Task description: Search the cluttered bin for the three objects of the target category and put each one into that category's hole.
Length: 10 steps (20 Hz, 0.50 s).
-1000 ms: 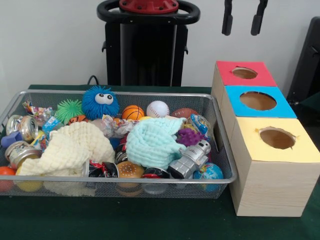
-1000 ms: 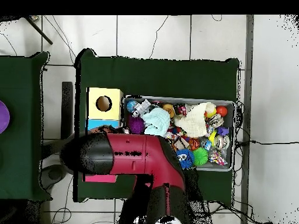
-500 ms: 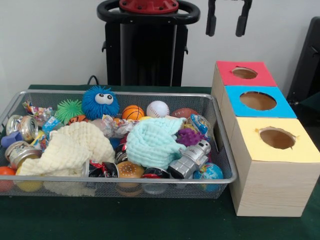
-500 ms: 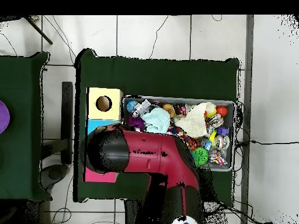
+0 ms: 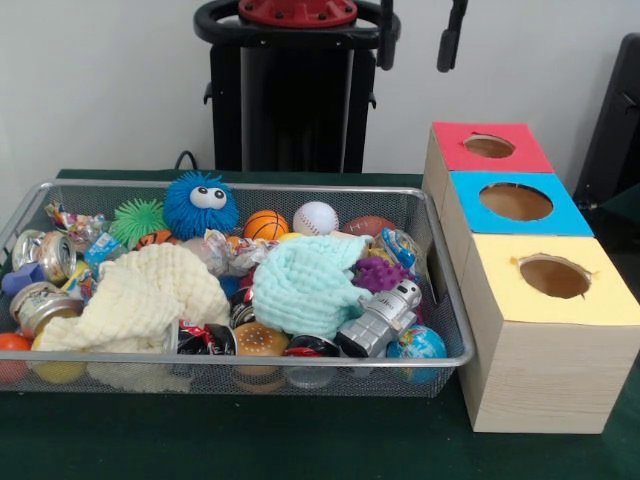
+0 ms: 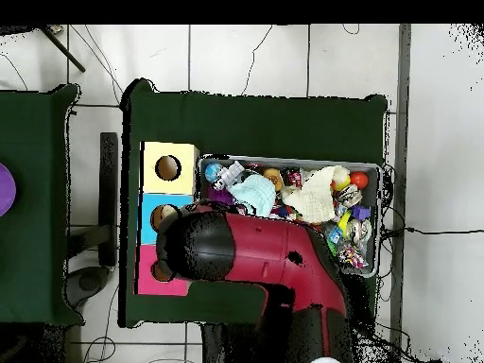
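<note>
Balls, the likely target set, namely baseball (image 5: pixel 316 217), basketball (image 5: pixel 266 224) and football (image 5: pixel 368 226), lie along the far side of the wire bin (image 5: pixel 452 300), light, firm and apt to roll, best pinched across the middle by the tool (image 5: pixel 418 40), empty, fingers apart, high above.

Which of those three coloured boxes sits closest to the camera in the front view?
The yellow-topped box; the blue one and red one line up behind it.

place: robot lab | evidence: red arm (image 6: pixel 255 255) over green-clothed table (image 6: pixel 255 118) | wire bin (image 5: pixel 452 330) of toys beside three holed boxes (image 5: pixel 545 340) | cables (image 6: pixel 255 57) on tiled floor beyond table
</note>
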Each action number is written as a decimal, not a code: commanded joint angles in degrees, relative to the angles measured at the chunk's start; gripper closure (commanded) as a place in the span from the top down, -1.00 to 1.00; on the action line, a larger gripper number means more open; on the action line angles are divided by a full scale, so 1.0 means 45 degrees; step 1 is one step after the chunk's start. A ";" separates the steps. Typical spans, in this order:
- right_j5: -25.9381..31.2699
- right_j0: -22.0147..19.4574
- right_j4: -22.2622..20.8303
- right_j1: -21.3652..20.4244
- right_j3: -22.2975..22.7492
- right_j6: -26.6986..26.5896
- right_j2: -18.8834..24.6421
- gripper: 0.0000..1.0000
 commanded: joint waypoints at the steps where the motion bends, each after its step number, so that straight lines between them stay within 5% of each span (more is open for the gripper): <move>1: -0.0775 -0.0584 -0.0230 -0.0029 0.1360 -0.0154 0.1028 1.00; 10: -0.1498 -0.0637 -0.0453 0.0113 0.1785 0.0234 0.1111 1.00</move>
